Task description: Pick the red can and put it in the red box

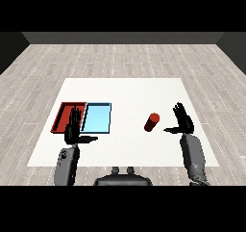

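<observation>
Red can (pixel 152 122) outside both trays

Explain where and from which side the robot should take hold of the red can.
Probably round the side wall of the red can, from its right: it stands clear on the white table, and the open right hand is already beside it, thumb pointing toward it.

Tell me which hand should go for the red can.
Right. The open right hand sits just beside the red cylindrical can on the white table. The open left hand is far off, over the red tray.
</observation>
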You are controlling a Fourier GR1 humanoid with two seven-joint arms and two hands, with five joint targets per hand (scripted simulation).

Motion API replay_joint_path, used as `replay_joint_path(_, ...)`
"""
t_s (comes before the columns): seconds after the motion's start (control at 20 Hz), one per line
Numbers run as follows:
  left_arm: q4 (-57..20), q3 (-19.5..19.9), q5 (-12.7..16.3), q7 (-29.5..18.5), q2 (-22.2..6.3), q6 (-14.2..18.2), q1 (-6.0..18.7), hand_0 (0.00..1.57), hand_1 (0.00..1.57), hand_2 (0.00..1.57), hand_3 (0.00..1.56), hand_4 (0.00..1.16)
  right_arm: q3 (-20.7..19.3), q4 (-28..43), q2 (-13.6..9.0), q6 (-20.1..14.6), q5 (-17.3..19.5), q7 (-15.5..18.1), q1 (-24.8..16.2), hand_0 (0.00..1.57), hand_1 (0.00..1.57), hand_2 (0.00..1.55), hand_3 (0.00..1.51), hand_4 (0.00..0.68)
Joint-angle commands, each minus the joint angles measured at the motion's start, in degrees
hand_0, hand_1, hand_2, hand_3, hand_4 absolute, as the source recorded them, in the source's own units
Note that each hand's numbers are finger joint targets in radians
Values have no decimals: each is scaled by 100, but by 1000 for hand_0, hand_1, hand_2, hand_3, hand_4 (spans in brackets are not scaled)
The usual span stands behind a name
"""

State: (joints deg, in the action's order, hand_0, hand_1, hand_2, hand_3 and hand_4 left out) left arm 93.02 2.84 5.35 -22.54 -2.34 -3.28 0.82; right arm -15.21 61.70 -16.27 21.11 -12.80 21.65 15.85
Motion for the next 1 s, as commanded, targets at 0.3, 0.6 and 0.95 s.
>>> replay_joint_path(0.3,408,-55,50,134,-15,-55,-216,0,0,0,0,0,118,-903,89,199,-9,119,539,0,0,0,0,0)
replay_joint_path(0.6,-178,120,103,122,-37,-2,297,0,0,0,0,0,283,-1324,475,73,107,485,563,0,0,0,0,0)
replay_joint_path(0.95,-447,260,223,10,-105,-89,427,0,0,0,0,0,399,-1583,483,66,230,630,511,0,0,0,0,0)
